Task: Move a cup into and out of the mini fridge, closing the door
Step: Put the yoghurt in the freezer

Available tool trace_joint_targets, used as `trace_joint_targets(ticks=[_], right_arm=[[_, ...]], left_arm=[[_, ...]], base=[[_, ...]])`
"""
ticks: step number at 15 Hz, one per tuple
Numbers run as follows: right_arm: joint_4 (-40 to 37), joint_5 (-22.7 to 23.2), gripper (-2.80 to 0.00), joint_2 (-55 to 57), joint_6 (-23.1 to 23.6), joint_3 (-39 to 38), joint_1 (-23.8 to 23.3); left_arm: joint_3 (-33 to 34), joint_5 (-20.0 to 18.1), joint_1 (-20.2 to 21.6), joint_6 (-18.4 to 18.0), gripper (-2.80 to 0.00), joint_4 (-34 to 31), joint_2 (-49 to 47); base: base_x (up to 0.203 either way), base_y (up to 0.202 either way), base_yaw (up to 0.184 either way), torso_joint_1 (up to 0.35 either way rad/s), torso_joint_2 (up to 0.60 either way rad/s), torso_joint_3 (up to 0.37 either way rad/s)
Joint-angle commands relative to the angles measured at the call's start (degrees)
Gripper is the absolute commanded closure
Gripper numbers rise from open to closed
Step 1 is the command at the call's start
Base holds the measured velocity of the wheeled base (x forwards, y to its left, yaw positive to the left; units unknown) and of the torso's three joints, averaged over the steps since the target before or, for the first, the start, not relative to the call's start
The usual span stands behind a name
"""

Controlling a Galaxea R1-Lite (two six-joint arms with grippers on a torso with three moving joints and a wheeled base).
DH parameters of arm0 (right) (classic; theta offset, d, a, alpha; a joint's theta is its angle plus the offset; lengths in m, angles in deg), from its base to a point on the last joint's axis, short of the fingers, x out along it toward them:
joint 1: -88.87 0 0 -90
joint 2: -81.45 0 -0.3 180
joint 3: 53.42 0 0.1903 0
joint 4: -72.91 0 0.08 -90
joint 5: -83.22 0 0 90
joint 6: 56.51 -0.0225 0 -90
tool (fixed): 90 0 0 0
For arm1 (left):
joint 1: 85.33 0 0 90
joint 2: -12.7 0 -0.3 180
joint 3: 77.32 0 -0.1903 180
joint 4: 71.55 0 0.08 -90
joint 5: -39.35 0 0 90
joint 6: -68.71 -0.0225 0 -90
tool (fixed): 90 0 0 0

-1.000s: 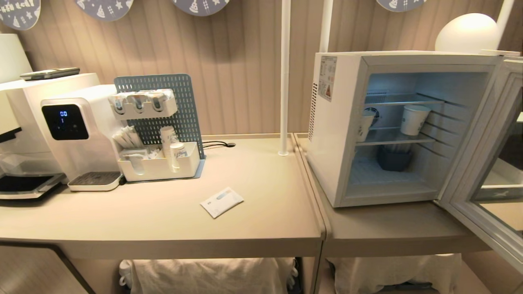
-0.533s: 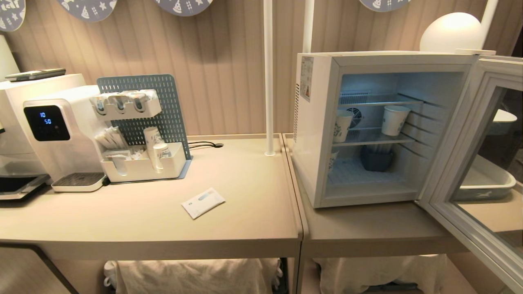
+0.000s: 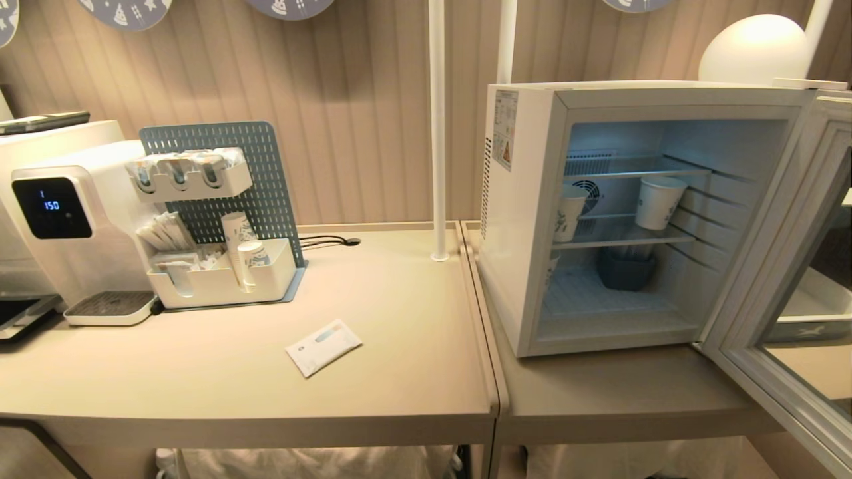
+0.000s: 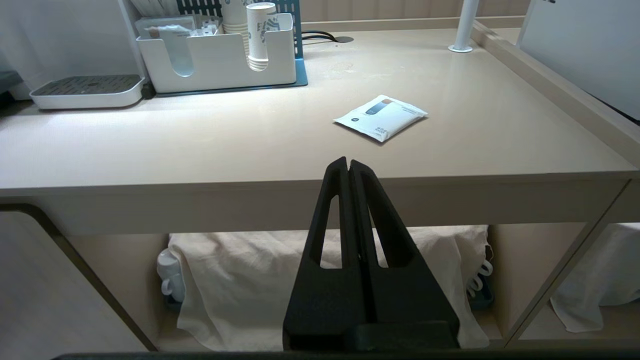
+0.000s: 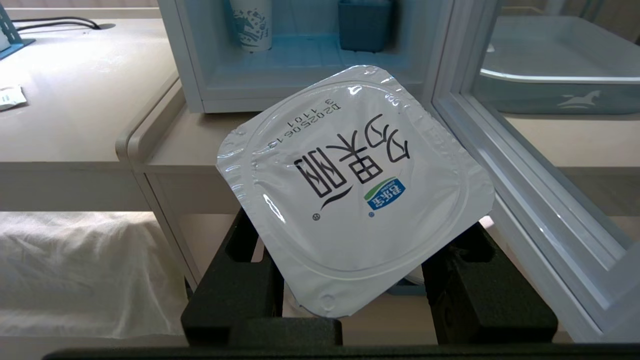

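Right wrist view: cup [image 5: 355,192] hides right gripper [image 5: 352,280] fingertips.

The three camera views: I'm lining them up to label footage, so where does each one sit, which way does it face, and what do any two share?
Head view: high, facing forward and down at the beige tables and the open white boxy mini fridge; no arm shows.
Left wrist view: low before the table edge, behind the shut left gripper, facing the flat white sachet.
Right wrist view: behind the right gripper holding the white foil-lidded cup, facing the fridge's open interior.
Shared: head and left wrist views both show the sachet; head and right wrist both show the fridge.
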Motion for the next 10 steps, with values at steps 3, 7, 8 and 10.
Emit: trace_joint_targets(ticks=[3,7,8,10], right_arm=[[-0.4,0.0,0.0,0.2,0.0,0.2,-0.1],[-1.8,0.1,0.0,2.5,0.0,11.4,-0.1],[-3.7,0.2,0.0,6.3,0.0,17.3,0.0],[-6.3,1.2,0.0,17.9,0.0,25.4,0.0]], left_arm=[[0.0,0.0,0.0,0.0,0.0,0.0,-0.1],[0.0,0.0,0.0,0.0,0.0,0.0,-0.1],[0.0,0.0,0.0,0.1,0.0,0.0,-0.1],[0.1,0.1,0.1,0.2,0.0,0.0,-0.1]], base=[[0.0,0.0,0.0,0.0,0.0,0.0],[0.0,0.0,0.0,0.0,0.0,0.0],[0.0,0.0,0.0,0.0,0.0,0.0],[0.0,0.0,0.0,0.0,0.0,0.0]])
